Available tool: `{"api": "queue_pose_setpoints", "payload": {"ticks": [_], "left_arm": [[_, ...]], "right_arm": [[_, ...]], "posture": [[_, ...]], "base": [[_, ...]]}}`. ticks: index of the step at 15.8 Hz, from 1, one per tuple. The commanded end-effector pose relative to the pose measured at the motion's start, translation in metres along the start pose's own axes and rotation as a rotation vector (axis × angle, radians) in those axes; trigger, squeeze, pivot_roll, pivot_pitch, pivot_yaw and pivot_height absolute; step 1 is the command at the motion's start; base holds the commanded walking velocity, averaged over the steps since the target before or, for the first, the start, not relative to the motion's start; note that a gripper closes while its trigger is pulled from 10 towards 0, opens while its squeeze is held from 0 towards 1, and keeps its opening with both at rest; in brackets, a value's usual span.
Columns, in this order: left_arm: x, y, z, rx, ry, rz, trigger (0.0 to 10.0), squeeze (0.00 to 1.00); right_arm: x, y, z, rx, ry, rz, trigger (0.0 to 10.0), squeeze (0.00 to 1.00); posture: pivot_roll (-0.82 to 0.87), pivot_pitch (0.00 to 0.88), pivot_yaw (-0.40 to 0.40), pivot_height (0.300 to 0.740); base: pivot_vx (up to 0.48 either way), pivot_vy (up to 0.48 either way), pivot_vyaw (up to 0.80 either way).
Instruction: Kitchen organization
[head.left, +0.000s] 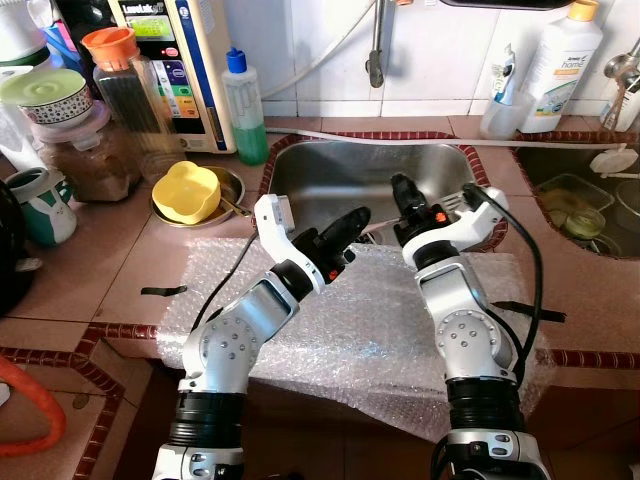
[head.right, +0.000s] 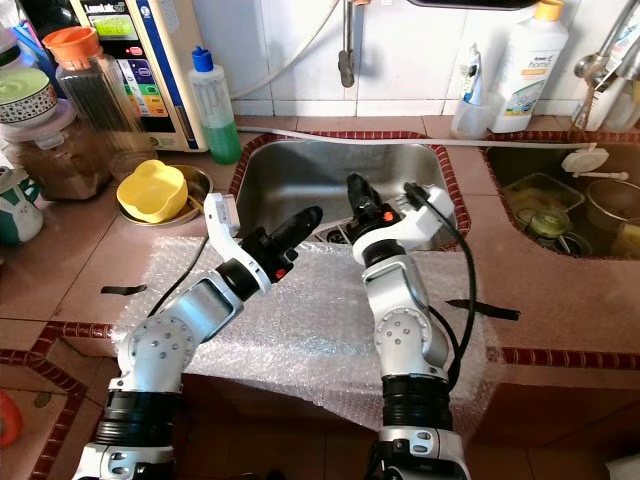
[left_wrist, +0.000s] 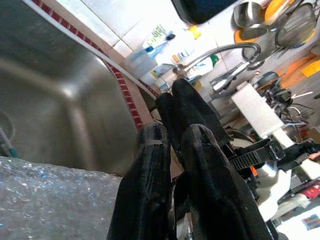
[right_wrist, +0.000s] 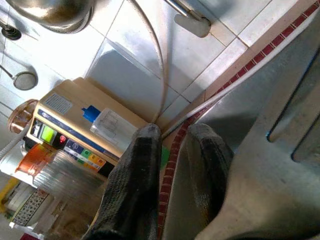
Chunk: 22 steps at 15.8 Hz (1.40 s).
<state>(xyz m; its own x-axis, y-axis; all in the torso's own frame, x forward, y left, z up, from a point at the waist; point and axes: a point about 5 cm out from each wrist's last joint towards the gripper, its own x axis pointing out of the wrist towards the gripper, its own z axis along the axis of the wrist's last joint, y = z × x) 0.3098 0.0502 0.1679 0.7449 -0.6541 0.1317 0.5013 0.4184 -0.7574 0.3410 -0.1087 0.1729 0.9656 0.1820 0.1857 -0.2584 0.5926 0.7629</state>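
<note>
Both grippers hover over the near edge of a steel sink (head.left: 330, 180). The left gripper (head.left: 352, 222) has its black fingers closed on the handle of a metal slotted turner. The right gripper (head.left: 405, 190) has its fingers close together with a thin gap, also holding the turner. Beneath the arms, bubble wrap (head.left: 330, 320) covers the tiled counter (head.left: 90, 270). A yellow bowl (head.left: 186, 190) sits left of the sink, beside a green bottle (head.left: 243, 110).
</note>
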Motion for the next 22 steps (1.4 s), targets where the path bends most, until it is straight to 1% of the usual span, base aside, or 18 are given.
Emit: {"api": "queue_pose_setpoints", "payload": {"ticks": [1, 2, 3, 7, 9, 12, 13, 16, 17, 18, 19, 20, 21, 22], "left_arm": [[-0.007, 0.019, 0.020, 0.089, -0.091, 0.174, 10.0, 1.00], [-0.007, 0.021, 0.020, 0.094, -0.094, 0.189, 10.0, 1.00], [-0.008, 0.029, 0.021, 0.103, -0.105, 0.247, 10.0, 1.00], [-0.011, 0.037, 0.021, 0.099, -0.115, 0.303, 10.0, 1.00], [-0.013, 0.041, 0.021, 0.106, -0.115, 0.339, 10.0, 1.00], [-0.013, 0.044, 0.017, 0.128, -0.084, 0.372, 10.0, 1.00], [-0.014, 0.047, 0.013, 0.154, -0.053, 0.384, 10.0, 1.00], [-0.017, 0.047, 0.010, 0.171, -0.037, 0.376, 10.0, 1.00], [-0.017, 0.046, 0.008, 0.195, -0.014, 0.369, 10.0, 1.00], [-0.019, 0.044, 0.001, 0.299, 0.059, 0.338, 10.0, 1.00], [-0.019, 0.043, 0.000, 0.321, 0.070, 0.328, 10.0, 1.00], [-0.021, 0.041, -0.003, 0.387, 0.105, 0.295, 10.0, 1.00], [-0.022, 0.040, -0.004, 0.426, 0.120, 0.282, 10.0, 1.00], [-0.023, 0.041, -0.004, 0.449, 0.124, 0.287, 10.0, 1.00]], "right_arm": [[0.006, 0.009, -0.007, -0.030, 0.005, -0.007, 0.0, 0.00], [0.006, 0.009, -0.006, -0.036, 0.000, -0.012, 0.0, 0.00], [0.011, 0.009, -0.002, -0.062, -0.019, -0.028, 0.0, 0.00], [0.020, 0.010, 0.004, -0.086, -0.045, -0.044, 0.0, 0.00], [0.026, 0.010, 0.011, -0.107, -0.069, -0.056, 0.0, 0.00], [0.031, 0.008, 0.017, -0.138, -0.089, -0.066, 0.0, 0.00], [0.039, 0.009, 0.023, -0.188, -0.106, -0.059, 0.0, 0.00], [0.048, 0.008, 0.028, -0.306, -0.102, -0.036, 0.0, 0.00], [0.050, 0.006, 0.028, -0.376, -0.089, -0.022, 0.0, 0.00], [0.052, -0.001, 0.026, -0.513, -0.044, 0.006, 0.0, 0.00], [0.052, -0.004, 0.026, -0.545, -0.033, 0.009, 0.0, 0.00], [0.052, -0.011, 0.024, -0.656, 0.007, 0.027, 0.0, 0.00], [0.051, -0.016, 0.023, -0.734, 0.041, 0.039, 0.0, 0.00], [0.050, -0.024, 0.022, -0.793, 0.081, 0.038, 0.0, 0.00]], "posture": [[0.01, 0.055, 0.094, 0.740], [0.01, 0.058, 0.093, 0.740], [0.01, 0.058, 0.093, 0.740], [0.02, 0.064, 0.084, 0.740], [0.03, 0.066, 0.079, 0.740], [0.03, 0.067, 0.078, 0.740], [0.04, 0.070, 0.078, 0.740], [0.04, 0.071, 0.081, 0.740], [0.05, 0.072, 0.081, 0.740], [0.05, 0.072, 0.078, 0.740], [0.06, 0.070, 0.077, 0.740], [0.07, 0.071, 0.072, 0.740], [0.07, 0.071, 0.072, 0.740], [0.08, 0.070, 0.071, 0.740]], "base": [[0.000, 0.000, 0.00], [0.000, 0.000, 0.00], [0.000, 0.000, 0.00], [0.000, 0.000, 0.00], [0.000, 0.000, 0.00], [0.000, 0.000, 0.00], [0.000, 0.000, 0.00], [0.000, 0.000, 0.00], [0.000, 0.000, 0.00], [0.000, 0.000, 0.00], [0.000, 0.000, 0.00], [0.000, 0.000, 0.00], [0.000, 0.000, 0.00], [0.000, 0.000, 0.00]]}}
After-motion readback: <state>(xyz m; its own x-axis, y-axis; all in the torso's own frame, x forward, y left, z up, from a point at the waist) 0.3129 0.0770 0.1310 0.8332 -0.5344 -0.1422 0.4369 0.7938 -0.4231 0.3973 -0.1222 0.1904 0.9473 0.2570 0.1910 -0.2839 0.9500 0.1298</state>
